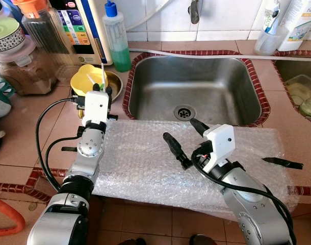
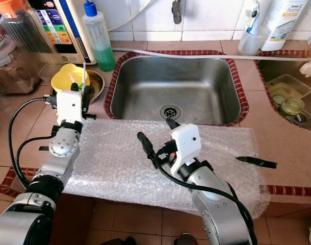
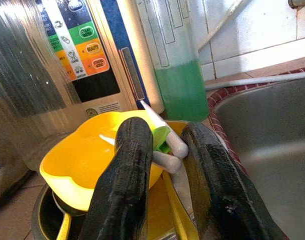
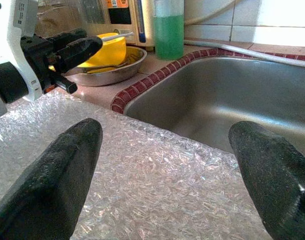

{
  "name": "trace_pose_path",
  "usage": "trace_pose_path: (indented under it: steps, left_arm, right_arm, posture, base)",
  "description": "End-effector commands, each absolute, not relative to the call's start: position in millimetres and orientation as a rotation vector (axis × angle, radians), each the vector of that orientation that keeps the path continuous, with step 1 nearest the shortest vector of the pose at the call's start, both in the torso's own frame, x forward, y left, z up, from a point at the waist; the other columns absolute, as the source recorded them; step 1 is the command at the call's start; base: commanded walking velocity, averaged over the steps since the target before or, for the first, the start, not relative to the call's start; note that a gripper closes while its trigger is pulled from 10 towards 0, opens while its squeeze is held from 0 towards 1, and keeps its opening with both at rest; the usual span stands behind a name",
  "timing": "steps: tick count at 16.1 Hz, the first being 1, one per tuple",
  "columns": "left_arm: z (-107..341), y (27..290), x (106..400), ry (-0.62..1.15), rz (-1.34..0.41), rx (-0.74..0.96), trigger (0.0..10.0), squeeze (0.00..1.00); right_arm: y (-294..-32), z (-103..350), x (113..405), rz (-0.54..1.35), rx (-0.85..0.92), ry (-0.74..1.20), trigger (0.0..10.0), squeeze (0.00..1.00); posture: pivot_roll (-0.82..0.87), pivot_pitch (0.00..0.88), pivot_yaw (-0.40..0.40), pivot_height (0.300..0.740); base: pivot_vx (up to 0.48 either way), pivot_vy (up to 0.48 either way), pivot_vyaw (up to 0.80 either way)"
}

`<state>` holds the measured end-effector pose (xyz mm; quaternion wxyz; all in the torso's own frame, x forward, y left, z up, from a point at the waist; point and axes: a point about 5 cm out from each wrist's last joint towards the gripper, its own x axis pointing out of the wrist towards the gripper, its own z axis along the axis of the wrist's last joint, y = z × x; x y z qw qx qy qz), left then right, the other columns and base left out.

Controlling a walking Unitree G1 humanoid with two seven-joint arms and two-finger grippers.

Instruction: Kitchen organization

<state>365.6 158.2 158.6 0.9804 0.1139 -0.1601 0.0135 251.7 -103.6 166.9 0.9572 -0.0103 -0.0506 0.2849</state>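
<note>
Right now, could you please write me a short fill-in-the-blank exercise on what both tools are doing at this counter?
1. The left tool reaches over the ____ bowl.
2. The right tool hovers with its fingers wide ____.
3. Under it lies a sheet of ____ wrap.
4. The soap bottle holds ____ liquid.

Missing words: yellow; open; bubble; green

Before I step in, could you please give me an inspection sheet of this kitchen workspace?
Surface: tiled counter; bubble wrap sheet lies in front of the steel sink.
Job's things: yellow bowl in a metal dish, with a white and green utensil in it.
Clutter: black object on the counter beside the wrap; green soap bottle; jars.
Grippers: left claw at the bowl, fingers either side of the utensil; right claw open above the wrap.
Cables: black cables along the left arm.
Surroundings: tiled wall, appliance.
</note>
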Motion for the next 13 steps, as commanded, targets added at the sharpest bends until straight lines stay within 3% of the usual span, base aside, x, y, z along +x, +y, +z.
trace_pose_path:
  steps: [1,9,13]
  left_arm:
    - [156.0,163.6,364.4,-0.315,0.031,0.233,0.0,0.00]
    - [159.7,170.6,364.0,-0.330,0.056,0.243,0.0,0.00]
    - [165.5,186.0,359.9,-0.358,0.068,0.236,0.0,0.00]
  right_arm:
    - [-101.0,168.4,249.6,0.590,-0.019,-0.107,10.0,0.97]
    - [-100.7,168.5,251.2,0.590,-0.018,-0.111,10.0,0.97]
    - [-99.8,169.0,253.8,0.588,-0.014,-0.117,10.0,0.98]
  posture:
    - [-0.29,0.191,0.097,0.740]
    - [-0.29,0.185,0.098,0.740]
    - [-0.28,0.180,0.100,0.740]
  base:
    - [0.000,0.000,0.00]
    - [0.000,0.000,0.00]
    - [0.000,0.000,0.00]
